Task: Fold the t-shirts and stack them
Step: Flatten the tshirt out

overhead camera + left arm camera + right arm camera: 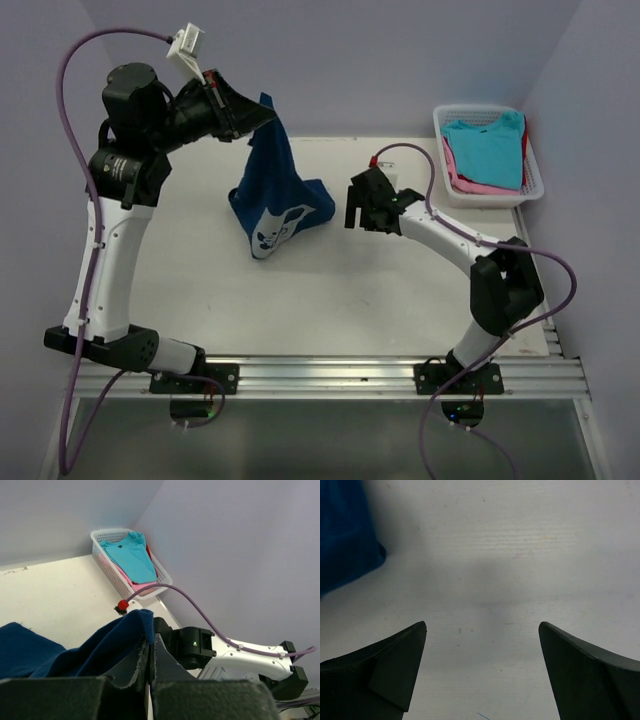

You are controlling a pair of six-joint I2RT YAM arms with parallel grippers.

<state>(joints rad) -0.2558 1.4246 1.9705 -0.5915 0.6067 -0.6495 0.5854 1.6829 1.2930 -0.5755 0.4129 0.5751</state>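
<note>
White surface (pixel 330 300) carries everything.
Navy t-shirt (pixel 275 185): well left of basket (pixel 536 180), top edge held up off surface, lower part bunched on surface, pale print showing at bottom.
Basket: far right corner of surface.
Turquoise t-shirt (pixel 490 150): topmost inside basket; pink t-shirt (pixel 460 180) under it.
Left hand (pixel 151 642): far left of basket, raised, fingers pressed together, pinching navy t-shirt's upper edge.
Right hand (pixel 482 630): between basket and navy t-shirt, fingers spread, nothing held, over bare surface.
</note>
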